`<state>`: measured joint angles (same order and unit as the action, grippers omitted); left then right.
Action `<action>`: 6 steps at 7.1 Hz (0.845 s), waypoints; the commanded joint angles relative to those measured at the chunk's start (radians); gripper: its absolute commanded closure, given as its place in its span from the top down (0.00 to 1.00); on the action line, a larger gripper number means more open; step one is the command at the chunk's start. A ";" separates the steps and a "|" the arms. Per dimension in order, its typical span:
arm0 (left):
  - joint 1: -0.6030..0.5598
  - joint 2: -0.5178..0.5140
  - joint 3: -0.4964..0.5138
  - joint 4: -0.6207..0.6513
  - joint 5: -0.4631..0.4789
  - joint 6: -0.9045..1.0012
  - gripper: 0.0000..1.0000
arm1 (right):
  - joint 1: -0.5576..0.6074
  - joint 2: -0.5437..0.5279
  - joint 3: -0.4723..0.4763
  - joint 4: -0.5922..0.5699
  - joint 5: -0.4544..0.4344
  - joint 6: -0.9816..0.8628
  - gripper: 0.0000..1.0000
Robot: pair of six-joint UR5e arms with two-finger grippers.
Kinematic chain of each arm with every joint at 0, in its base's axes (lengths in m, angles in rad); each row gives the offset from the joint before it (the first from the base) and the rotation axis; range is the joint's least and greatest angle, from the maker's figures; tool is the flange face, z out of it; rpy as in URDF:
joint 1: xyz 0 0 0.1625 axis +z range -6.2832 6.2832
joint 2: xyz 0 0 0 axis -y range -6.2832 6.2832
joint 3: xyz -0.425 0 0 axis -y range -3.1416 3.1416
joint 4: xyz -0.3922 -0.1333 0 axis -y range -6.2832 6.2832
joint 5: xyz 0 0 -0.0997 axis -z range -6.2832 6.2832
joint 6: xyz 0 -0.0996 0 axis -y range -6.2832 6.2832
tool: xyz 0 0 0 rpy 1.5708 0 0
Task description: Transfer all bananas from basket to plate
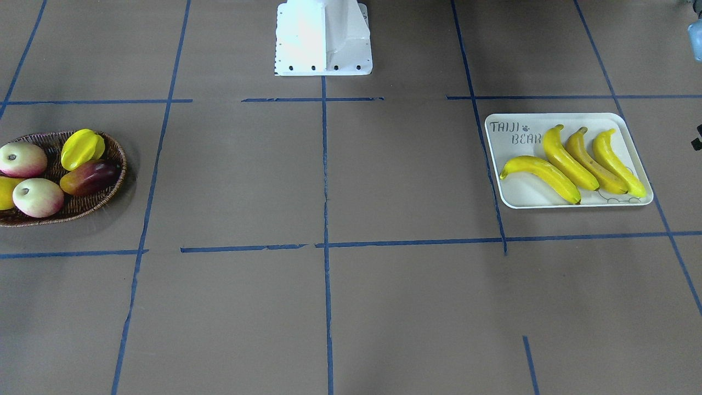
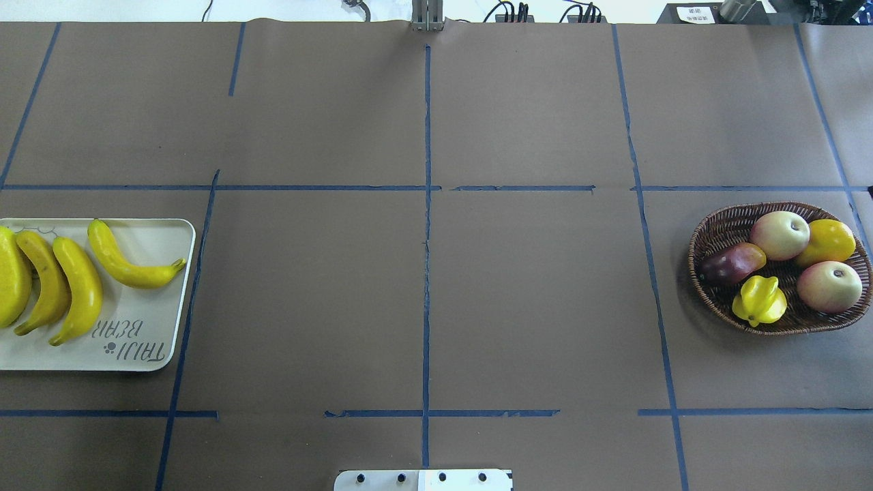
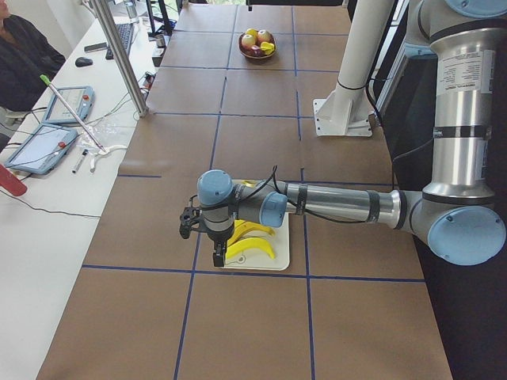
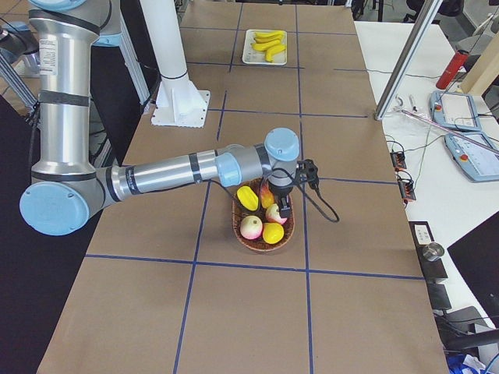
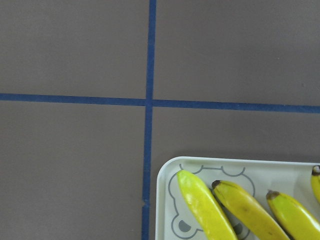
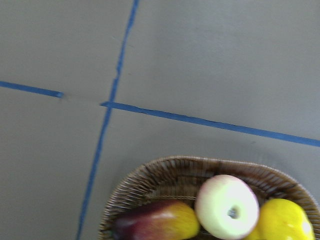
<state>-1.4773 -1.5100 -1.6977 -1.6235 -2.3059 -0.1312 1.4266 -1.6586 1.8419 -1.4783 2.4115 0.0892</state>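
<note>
Yellow plastic-looking bananas (image 2: pixel 82 290), four, side by side on plate (image 2: pixel 160 239) at counter's left end, none in basket (image 2: pixel 716 232) far right; judged light, stiff, slick, best pinched mid-length; left claw (image 3: pixel 215 255), right claw (image 4: pixel 285 209): both spread.

The overhead view's left edge cuts off part of the plate (image 2: pixel 174 307) and the outermost of the 4 bananas (image 2: pixel 13 279). The front view's left edge crops the basket (image 1: pixel 88 206). The right wrist view is blurred. The left gripper (image 3: pixel 218 255) and right gripper (image 4: pixel 285 209) show only in side views, both open
</note>
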 commanded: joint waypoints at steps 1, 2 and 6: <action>-0.069 0.002 -0.058 0.158 -0.012 0.104 1.00 | 0.086 0.020 -0.091 0.007 0.022 -0.085 1.00; -0.081 0.011 -0.062 0.162 -0.064 0.064 1.00 | 0.107 0.034 -0.096 0.007 0.006 -0.094 1.00; -0.080 0.005 -0.019 0.145 -0.056 0.147 1.00 | 0.188 -0.015 -0.209 0.004 0.047 -0.098 1.00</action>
<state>-1.5565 -1.5048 -1.7394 -1.4771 -2.3616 -0.0558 1.5753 -1.6640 1.6828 -1.4747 2.4308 -0.0066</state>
